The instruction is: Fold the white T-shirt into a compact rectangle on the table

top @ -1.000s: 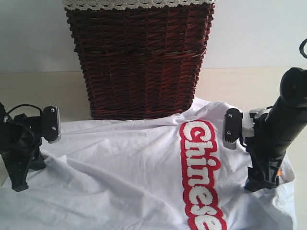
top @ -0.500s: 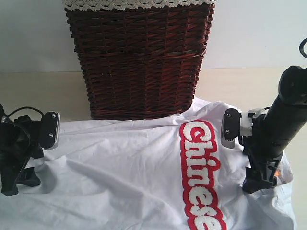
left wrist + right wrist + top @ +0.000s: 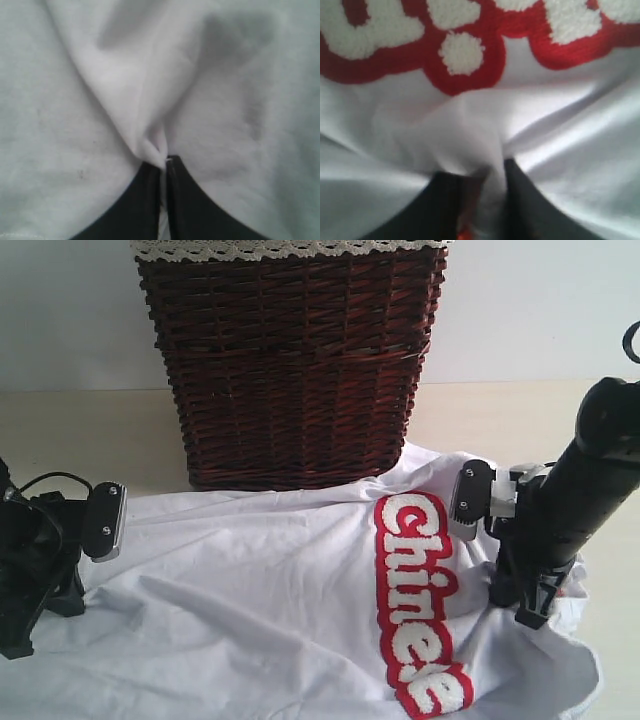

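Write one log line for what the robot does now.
stage: grasp | left gripper: pinching fold of white cotton T-shirt with red lettering | right gripper: pinching cloth beside lettering

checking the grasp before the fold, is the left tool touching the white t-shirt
Touching. The left wrist view shows the left tool shut on a pinched ridge of the white T-shirt, cloth caught between its closed jaws.
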